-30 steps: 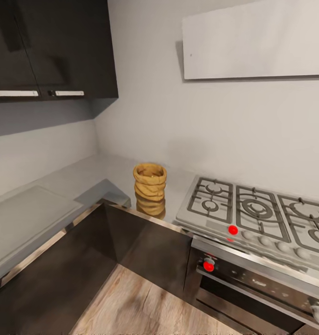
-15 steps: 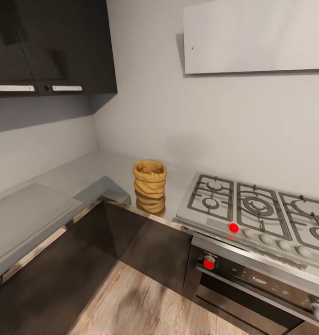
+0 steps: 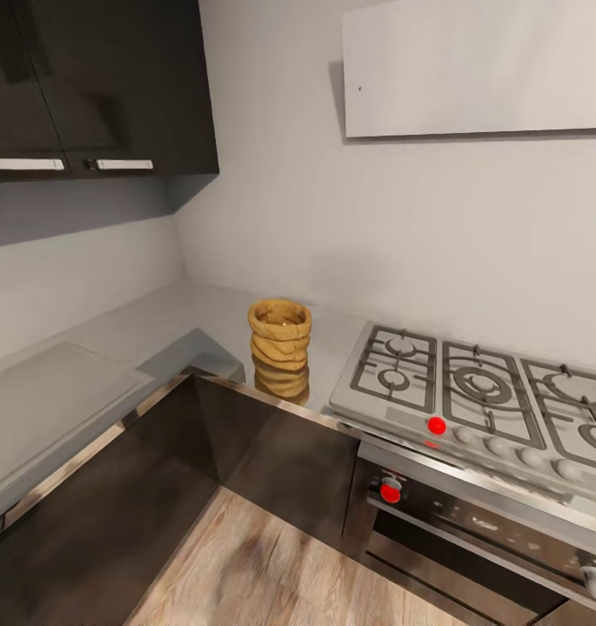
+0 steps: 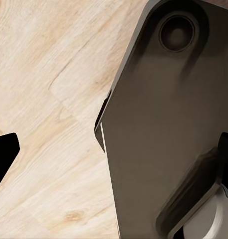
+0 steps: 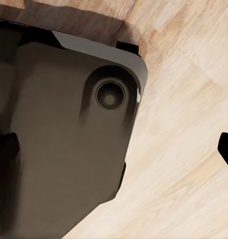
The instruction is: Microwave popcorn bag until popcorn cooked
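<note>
The popcorn bag (image 3: 280,348), a tan ringed sack with a rolled rim, stands upright on the grey countertop (image 3: 158,326) near its front edge, just left of the gas hob. Whatever popcorn it holds is hidden, and the microwave is out of view. In the left wrist view my left gripper (image 4: 114,159) is open, its dark fingertips (image 4: 3,157) far apart over the wooden floor and my dark base (image 4: 163,124). My right gripper (image 5: 114,152) is open too, above the base (image 5: 59,139), with nothing between its fingers.
A steel gas hob (image 3: 472,387) with red-dotted knobs sits right of the bag, above a black built-in oven (image 3: 472,522). Dark wall cabinets (image 3: 97,87) hang at upper left. The countertop turns a corner to the left. Wooden floor (image 3: 271,574) lies before the cabinet fronts.
The head camera shifted slightly one second ago, so the whole picture moved a little, then held still. The bag and the hob have not moved.
</note>
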You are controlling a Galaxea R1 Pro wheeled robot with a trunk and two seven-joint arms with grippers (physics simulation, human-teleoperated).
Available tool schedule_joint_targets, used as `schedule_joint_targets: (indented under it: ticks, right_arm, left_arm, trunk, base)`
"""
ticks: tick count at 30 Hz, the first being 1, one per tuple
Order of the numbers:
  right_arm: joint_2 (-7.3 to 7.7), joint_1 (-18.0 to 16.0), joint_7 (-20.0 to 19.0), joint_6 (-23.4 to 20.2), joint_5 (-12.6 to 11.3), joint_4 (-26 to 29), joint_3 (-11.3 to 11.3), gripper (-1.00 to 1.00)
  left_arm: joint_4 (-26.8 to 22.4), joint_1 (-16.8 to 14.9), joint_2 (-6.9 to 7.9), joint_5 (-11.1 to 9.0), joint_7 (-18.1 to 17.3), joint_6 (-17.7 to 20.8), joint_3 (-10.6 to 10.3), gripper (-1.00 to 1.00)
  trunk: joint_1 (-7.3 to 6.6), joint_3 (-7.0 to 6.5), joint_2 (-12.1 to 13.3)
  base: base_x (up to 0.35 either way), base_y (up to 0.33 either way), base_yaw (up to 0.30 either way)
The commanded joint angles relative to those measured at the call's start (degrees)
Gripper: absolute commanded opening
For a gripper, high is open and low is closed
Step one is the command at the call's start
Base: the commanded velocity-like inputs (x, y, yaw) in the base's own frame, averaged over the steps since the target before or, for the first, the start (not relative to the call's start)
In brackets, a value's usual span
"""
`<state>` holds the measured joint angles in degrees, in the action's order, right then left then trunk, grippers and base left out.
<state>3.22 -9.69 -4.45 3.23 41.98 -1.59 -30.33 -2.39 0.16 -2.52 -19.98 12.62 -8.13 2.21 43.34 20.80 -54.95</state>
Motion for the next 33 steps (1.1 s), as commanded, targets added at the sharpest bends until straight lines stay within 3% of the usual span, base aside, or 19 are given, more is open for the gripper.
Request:
schedule_joint_targets:
  ticks: [1,4,6,10,13,14,16,17,20,26,29,32,33]
  right_arm:
    - [0.11,-0.06,-0.20,0.10,0.40,-0.12,-0.35,1.00]
    - [0.23,0.01,-0.64,-0.18,0.81,1.67,-0.46,1.00]
    - [-0.68,0.22,-1.03,-1.11,0.96,6.55,-0.44,1.00]
    - [-9.04,-0.10,-2.99,-12.92,4.87,19.73,3.75,1.00]
    - [-13.16,-0.17,-7.89,-20.52,5.73,29.98,8.98,1.00]
    - [-13.22,-0.30,-11.36,-24.89,5.68,34.84,12.65,1.00]
    - [-13.22,-1.43,-18.02,-32.62,5.33,41.86,17.98,1.00]
    - [-13.22,-2.39,-20.77,-35.65,5.26,44.37,19.39,1.00]
    - [-13.22,-7.10,-28.84,-45.13,5.13,51.73,22.22,1.00]
    - [-13.22,-18.90,-39.87,-61.50,4.78,61.30,27.10,1.00]
    - [-13.22,-24.65,-43.79,-63.23,2.71,65.15,30.52,1.00]
    - [-13.22,-30.37,-45.22,-63.23,-1.71,67.18,34.95,1.00]
    - [-13.22,-33.61,-45.47,-63.23,-4.46,67.64,36.61,1.00]
  left_arm:
    - [-0.08,0.02,-0.03,-0.15,0.12,-0.13,0.20,1.00]
    - [-0.08,0.02,-0.02,-0.16,0.12,-0.13,0.18,1.00]
    - [-0.08,0.02,-0.02,-0.15,0.12,-0.13,0.17,1.00]
    - [-0.08,0.02,-0.02,-0.15,0.12,-0.13,0.16,1.00]
    - [-0.08,0.02,0.00,-0.15,0.12,-0.13,0.16,1.00]
    - [-0.08,0.02,0.03,-0.15,0.12,-0.13,0.16,1.00]
    - [-0.08,0.02,0.04,-0.15,0.12,-0.13,0.16,1.00]
    - [-0.08,0.02,0.05,-0.15,0.12,-0.13,0.16,1.00]
    - [-0.08,0.02,0.06,-0.15,0.12,-0.13,0.16,1.00]
    - [-0.10,0.02,0.06,-0.15,0.12,-0.13,0.16,1.00]
    - [-0.08,0.02,0.06,-0.15,0.12,-0.13,0.18,1.00]
    - [-0.08,0.02,0.06,-0.15,0.12,-0.13,0.20,1.00]
    - [-0.08,0.02,0.06,-0.15,0.12,-0.13,0.20,1.00]
  trunk:
    - [0.00,0.05,-0.04]
    - [0.00,0.05,-0.04]
    - [0.00,0.05,-0.04]
    - [0.00,0.05,-0.04]
    - [0.00,0.05,-0.04]
    - [0.00,0.05,-0.04]
    - [0.00,0.05,-0.04]
    - [0.00,0.05,-0.04]
    - [0.00,0.05,-0.04]
    - [0.00,0.05,-0.04]
    - [0.00,0.05,-0.04]
    - [0.00,0.05,-0.04]
    - [0.00,0.05,-0.04]
  base:
    - [0.000,0.000,0.000]
    - [0.000,0.000,0.000]
    - [0.000,0.000,0.000]
    - [0.000,0.000,0.000]
    - [0.000,0.000,0.000]
    - [0.000,0.000,0.000]
    - [0.000,0.000,0.000]
    - [0.000,0.000,0.000]
    - [0.000,0.000,0.000]
    - [0.000,0.000,0.000]
    - [0.000,0.000,0.000]
    - [0.000,0.000,0.000]
    - [0.000,0.000,0.000]
